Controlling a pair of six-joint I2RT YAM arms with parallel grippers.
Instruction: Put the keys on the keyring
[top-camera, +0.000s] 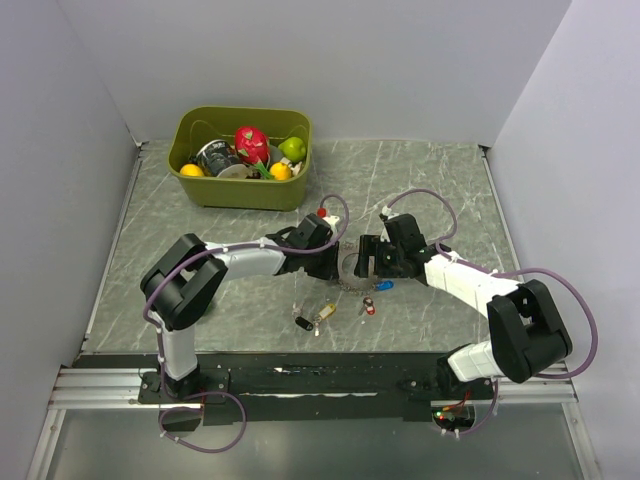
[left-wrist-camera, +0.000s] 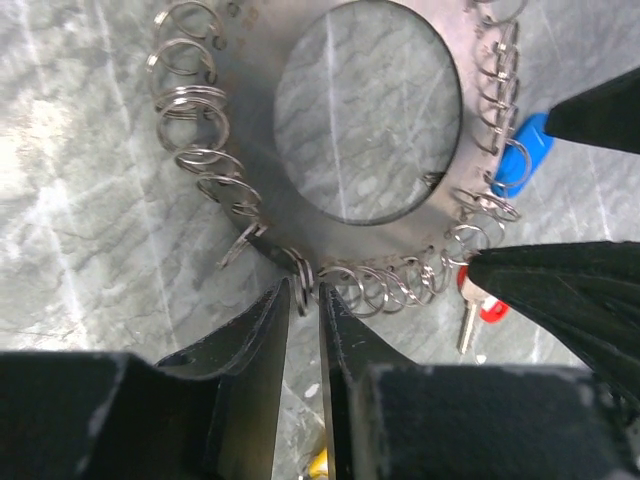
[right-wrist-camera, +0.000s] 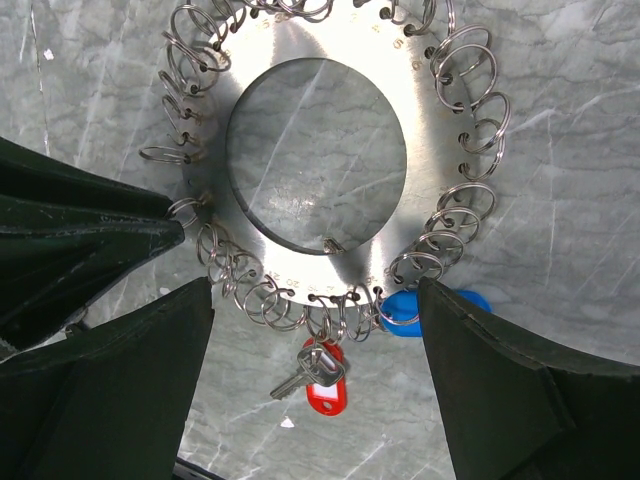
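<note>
Two keys loose: black-headed key (top-camera: 303, 322), yellow-headed key (top-camera: 325, 313) on table (top-camera: 450, 180), near keyring (right-wrist-camera: 430, 150).
Keyring: flat between grippers, red-tagged key (right-wrist-camera: 322, 380) attached.
Left gripper (left-wrist-camera: 303, 300): closing on rim loop.
Right gripper (right-wrist-camera: 310, 288): gaping wide, straddling rim.

Small stamped numerals are seen along the flat metal rim of the keyring (right-wrist-camera: 425, 120) in the right wrist view, beside the holes at the upper right and lower centre of the frame. They are too small to be read.
</note>
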